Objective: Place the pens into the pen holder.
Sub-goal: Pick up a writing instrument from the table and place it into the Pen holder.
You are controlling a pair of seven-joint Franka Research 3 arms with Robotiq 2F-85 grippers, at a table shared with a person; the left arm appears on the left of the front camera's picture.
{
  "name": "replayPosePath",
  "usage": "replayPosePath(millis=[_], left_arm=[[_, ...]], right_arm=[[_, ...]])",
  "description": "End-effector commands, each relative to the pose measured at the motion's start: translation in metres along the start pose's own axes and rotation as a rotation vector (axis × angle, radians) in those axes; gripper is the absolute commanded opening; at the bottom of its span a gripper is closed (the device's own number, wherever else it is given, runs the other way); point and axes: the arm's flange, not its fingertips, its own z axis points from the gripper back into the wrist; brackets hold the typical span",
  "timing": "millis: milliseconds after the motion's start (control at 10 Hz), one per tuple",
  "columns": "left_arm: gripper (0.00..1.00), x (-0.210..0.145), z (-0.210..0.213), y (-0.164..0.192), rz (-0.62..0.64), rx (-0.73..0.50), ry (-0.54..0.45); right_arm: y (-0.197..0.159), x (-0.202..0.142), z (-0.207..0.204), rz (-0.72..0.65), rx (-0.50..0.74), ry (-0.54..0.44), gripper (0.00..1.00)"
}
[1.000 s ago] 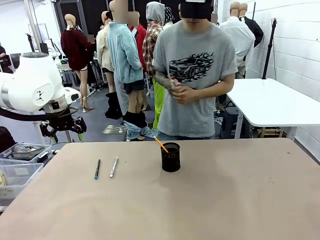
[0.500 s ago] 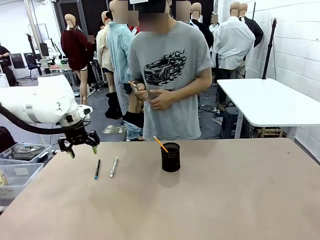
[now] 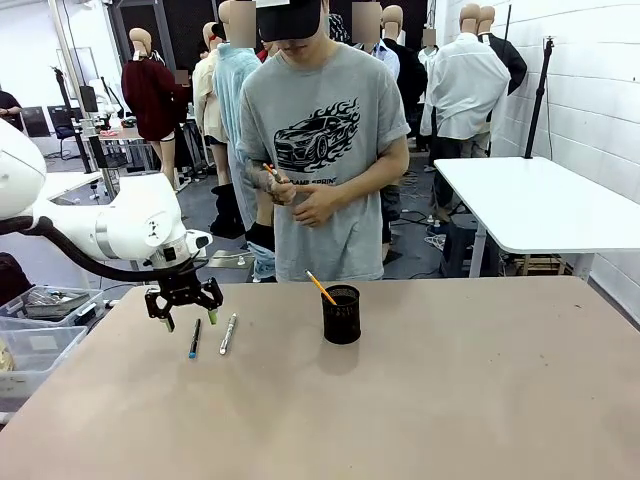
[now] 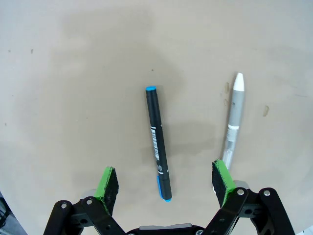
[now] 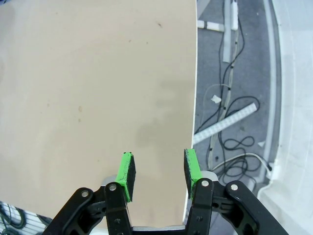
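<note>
Lowered since before, the left pincer (image 3: 187, 311) gapes empty over the black pen (image 4: 156, 132), blue at both ends; the right pincer (image 5: 159, 169) is open, empty.

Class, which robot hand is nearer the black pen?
Left. The left hand hangs open just above the black pen; the right hand is over the table edge, no pen near it.
</note>
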Motion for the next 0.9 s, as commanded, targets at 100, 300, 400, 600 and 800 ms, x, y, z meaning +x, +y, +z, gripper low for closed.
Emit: replayPosePath(millis=[100,300,400,600,800], left_arm=[[1.00,0.002,-0.010,-0.001,0.012,0.032,0.043],[1.00,0.001,-0.020,0.000,0.018,0.042,0.065],[0.96,0.001,-0.023,0.000,0.012,0.036,0.066],[0.69,0.001,-0.028,-0.001,0.009,0.051,0.074],[0.29,0.001,-0.028,-0.001,0.007,0.056,0.073]], right_arm=[[0.000,0.000,0.000,0.003,-0.012,0.012,0.52],[0.000,0.000,0.000,0.003,-0.012,0.012,0.52],[0.000,0.000,0.000,0.003,-0.012,0.012,0.52],[0.000,0.000,0.000,0.003,-0.012,0.012,0.52],[0.000,0.000,0.000,0.003,-0.012,0.012,0.52]])
